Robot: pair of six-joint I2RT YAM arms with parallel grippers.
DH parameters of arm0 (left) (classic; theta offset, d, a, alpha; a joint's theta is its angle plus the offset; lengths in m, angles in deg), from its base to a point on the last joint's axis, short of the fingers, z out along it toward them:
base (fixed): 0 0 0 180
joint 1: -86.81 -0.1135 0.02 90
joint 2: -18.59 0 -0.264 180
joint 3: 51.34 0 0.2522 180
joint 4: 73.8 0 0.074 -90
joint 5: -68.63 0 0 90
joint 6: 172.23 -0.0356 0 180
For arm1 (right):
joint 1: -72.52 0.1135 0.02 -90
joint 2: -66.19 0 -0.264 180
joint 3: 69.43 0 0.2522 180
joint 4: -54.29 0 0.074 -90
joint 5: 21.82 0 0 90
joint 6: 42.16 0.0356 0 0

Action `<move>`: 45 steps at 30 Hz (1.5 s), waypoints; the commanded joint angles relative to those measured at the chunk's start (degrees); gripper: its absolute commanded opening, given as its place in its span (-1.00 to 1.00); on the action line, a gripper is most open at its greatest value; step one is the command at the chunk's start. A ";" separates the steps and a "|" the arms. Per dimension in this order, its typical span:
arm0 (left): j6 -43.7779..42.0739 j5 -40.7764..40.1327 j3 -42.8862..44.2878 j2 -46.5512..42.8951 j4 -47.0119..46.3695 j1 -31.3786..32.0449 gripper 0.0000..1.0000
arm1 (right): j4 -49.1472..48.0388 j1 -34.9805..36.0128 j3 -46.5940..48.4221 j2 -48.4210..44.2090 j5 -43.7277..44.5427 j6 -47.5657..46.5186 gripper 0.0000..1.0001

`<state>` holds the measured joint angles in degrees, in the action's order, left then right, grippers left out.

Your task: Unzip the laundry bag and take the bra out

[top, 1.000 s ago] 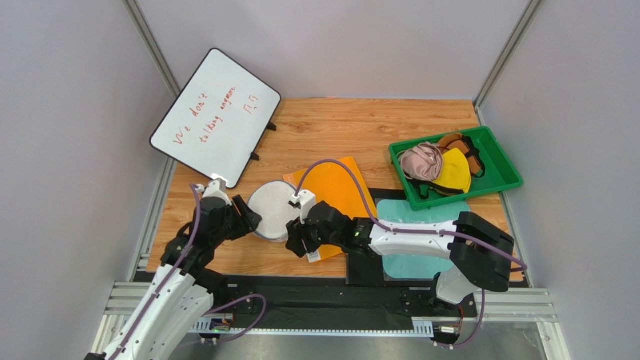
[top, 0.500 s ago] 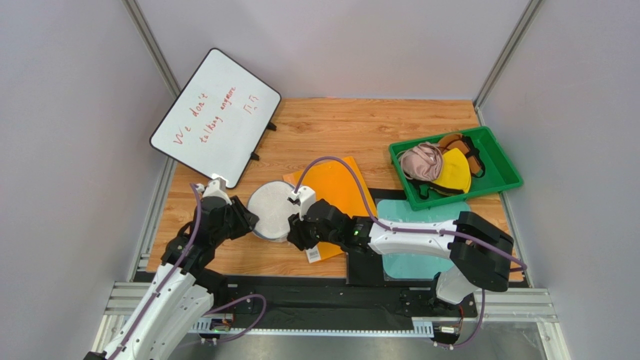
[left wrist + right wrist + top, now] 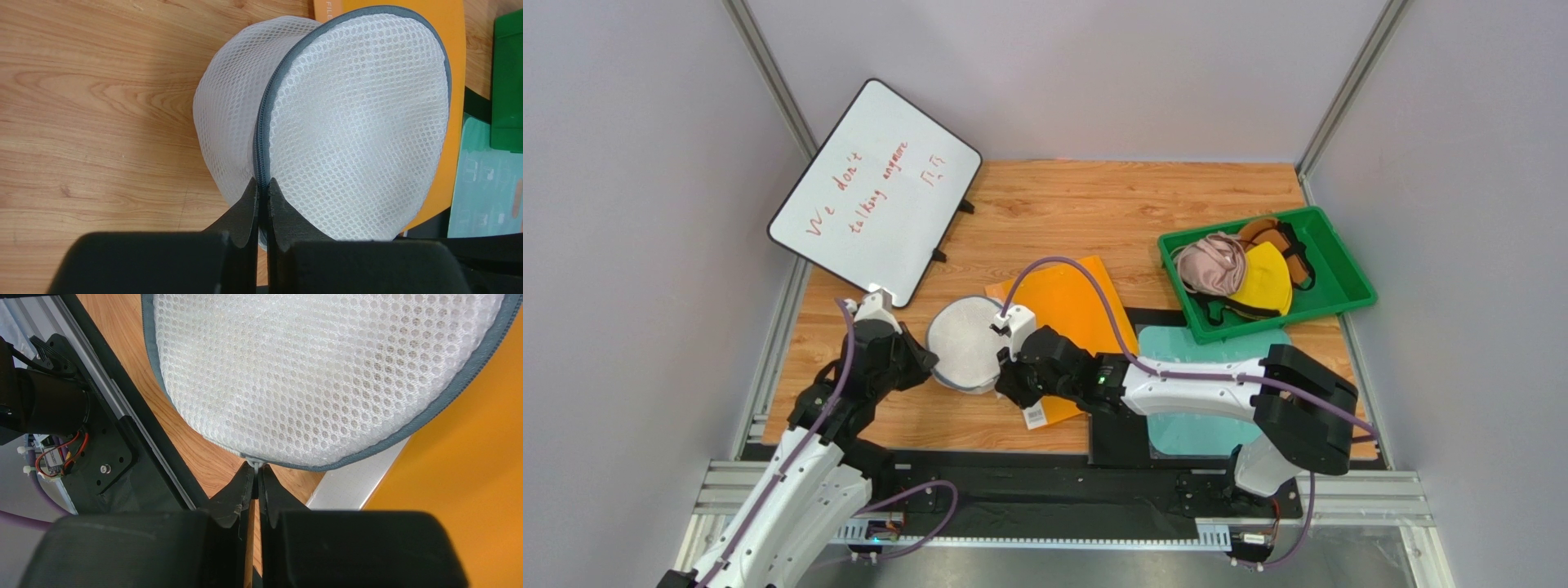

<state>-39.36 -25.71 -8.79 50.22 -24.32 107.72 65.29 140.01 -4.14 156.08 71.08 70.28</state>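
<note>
- Two closed grippers on one item: a round white mesh laundry bag (image 3: 965, 343) with a grey zipper rim. It lies on the wooden table (image 3: 1112, 208) and partly overlaps a flat orange sheet (image 3: 1081, 306) at its 3 o'clock.
- Left gripper (image 3: 262, 190): at the bag's 8 o'clock in the top view. The fingers are pinched together on the zipper rim, where the side wall meets the flat lid.
- Right gripper (image 3: 255, 474): at the bag's 4 o'clock. The fingertips are clamped on a small pale tab at the rim, probably the zipper pull, though it is too small to be sure.
- Zipper: closed along every stretch in view.
- Mustard-brown bra: not visible. The mesh shows no clear shape, so it is presumably inside the bag.
- Green plastic tray (image 3: 1326, 270): at the bag's 2 o'clock, well apart, holding other garments. Not part of this step.
- Step in hand, judged: opening the zip.
- Handling note: keep the left pinch fixed as an anchor. Draw the right hand along the curve of the rim rather than straight outward, so the slider runs instead of dragging the whole bag.
- Risk: a thin tab may slip from the tips. Soft mesh may bunch ahead of the slider.
</note>
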 commanded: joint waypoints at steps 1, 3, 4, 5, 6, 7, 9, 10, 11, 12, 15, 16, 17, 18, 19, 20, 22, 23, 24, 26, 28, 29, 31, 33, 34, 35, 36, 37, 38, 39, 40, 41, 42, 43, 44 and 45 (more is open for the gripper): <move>-3.23 -2.69 3.28 1.93 -0.13 -0.34 -1.00 | 0.13 0.28 0.86 -3.05 1.50 -0.73 -0.94; -4.37 -3.65 4.86 3.34 0.40 -0.34 -1.00 | 0.48 0.28 0.24 -4.01 0.89 -0.90 -1.00; -5.59 -3.92 5.39 3.78 0.40 -0.34 -1.00 | 0.65 0.28 0.15 -4.19 0.45 -0.90 -1.00; -6.22 -4.10 6.44 4.91 0.40 -0.43 -1.00 | 0.74 0.28 -0.11 -4.72 0.01 -0.90 -1.00; -6.83 -4.45 7.06 5.53 0.48 -0.51 -1.00 | 0.83 0.28 -0.20 -4.72 -0.95 -0.99 -1.00; -7.97 -4.54 7.67 6.24 0.49 -0.60 -1.00 | 0.74 0.28 -0.37 -4.81 -1.48 -0.90 -1.00; -9.12 -4.45 9.34 8.61 0.22 -0.95 -1.00 | 0.40 0.28 -0.99 -5.07 -2.01 -0.29 -1.00; -10.25 -4.36 10.31 9.49 0.05 -1.22 -1.00 | 0.22 0.28 -1.16 -5.16 -2.02 -0.03 -1.00; -10.79 -4.28 10.66 11.32 -0.39 -1.57 -1.00 | -0.04 0.28 -1.51 -5.33 -2.02 0.24 -1.00; -11.05 -3.40 11.01 12.21 -0.57 -1.92 -1.00 | -0.74 0.28 -2.13 -5.42 -4.02 0.94 -1.00; -11.23 -1.12 11.63 15.03 -2.41 -3.68 -1.00 | -2.59 0.28 -2.92 -5.34 -5.09 2.08 -1.00; -11.14 -1.02 12.16 15.47 -2.68 -3.85 -1.00 | -3.21 0.28 -2.92 -5.25 -5.44 2.96 -1.00; -11.14 -0.59 12.51 15.99 -2.50 -3.86 -0.94 | -3.73 0.28 -2.92 -4.81 -5.71 3.49 -1.00; -10.97 0.63 12.86 16.09 -2.33 -3.86 -0.78 | -4.52 0.28 -2.84 -4.63 -5.53 4.01 -1.00; -10.79 1.43 13.21 15.91 -2.15 -3.77 -0.58 | -4.88 0.28 -2.49 -4.46 -5.36 5.15 -1.00; -10.79 2.48 13.30 15.30 -1.72 -3.85 -0.05 | -5.32 0.28 -2.31 -3.93 -5.10 5.68 -1.00; -10.18 3.99 12.96 14.07 -0.84 -3.77 0.37 | -6.72 0.37 -1.52 -3.40 -4.57 6.83 -1.00; -9.83 5.21 12.52 12.50 0.39 -3.85 0.49 | -7.25 0.37 -1.17 -2.79 -4.39 7.88 -1.00; -9.39 6.26 12.08 11.61 0.92 -3.77 0.50 | -8.30 0.37 -0.82 -2.44 -4.22 8.41 -1.00; -7.46 7.32 10.15 8.29 1.89 -3.59 0.51 | -8.92 0.46 0.58 -1.12 -3.87 9.81 -1.00; -5.27 8.20 8.04 5.90 2.50 -2.98 0.50 | -9.10 0.72 1.73 0.19 -3.16 10.78 -1.00; -4.65 8.03 7.59 3.98 3.99 -2.63 0.50 | -9.10 0.81 2.52 0.55 -2.99 11.40 -1.00; -3.50 6.72 7.06 1.34 6.19 -1.75 0.50 | -8.84 1.25 3.05 1.16 0.35 12.36 -1.00; -3.15 4.43 6.98 -0.69 9.79 -1.57 0.50 | -8.14 1.34 3.58 1.34 2.71 13.68 -1.00; -2.45 4.51 7.06 -2.44 10.76 -1.48 0.50 | -7.87 1.34 3.67 1.43 3.25 13.95 -1.00; -2.36 3.47 6.98 -3.07 11.20 -1.48 0.50 | -7.70 1.34 3.84 1.61 3.78 14.30 -1.00; -2.09 3.72 6.97 -3.42 11.30 -1.48 0.50 | -7.78 1.34 4.02 1.61 3.96 14.48 -1.00; -1.92 3.90 6.97 -3.25 11.64 -1.48 0.50 | -7.87 1.42 4.19 1.78 4.05 14.56 -1.00; -1.74 3.99 6.89 -2.81 11.73 -1.48 0.50 | -8.04 1.42 4.28 1.87 3.96 14.74 -1.00; -1.30 4.34 6.19 -2.46 11.74 -1.48 0.50 | -8.48 1.51 4.63 1.96 3.70 14.92 -1.00; -1.04 5.56 5.75 -1.76 11.04 -1.40 0.50 | -8.57 1.60 4.90 2.22 3.61 14.83 -1.00; -0.69 7.14 5.14 -1.67 10.25 -1.39 0.49 | -8.75 1.77 5.16 2.57 3.61 14.83 -1.00; 0.36 7.67 3.91 -1.75 9.28 -1.31 0.49 | -8.66 2.04 5.86 3.10 3.17 14.66 -1.00; 0.89 8.20 3.38 -2.28 7.27 -1.39 0.47 | -8.66 2.21 6.13 3.45 2.82 14.39 -1.00; 1.42 8.64 2.94 -2.46 6.30 -1.39 0.46 | -8.66 2.39 6.39 3.71 2.47 14.39 -1.00; 2.21 8.82 2.58 -2.63 5.50 -1.39 0.44 | -8.75 2.74 6.57 4.06 1.94 14.22 -1.00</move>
<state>-40.63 -19.65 -4.59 47.95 -15.25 106.08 60.04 141.49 -0.78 158.79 72.61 84.09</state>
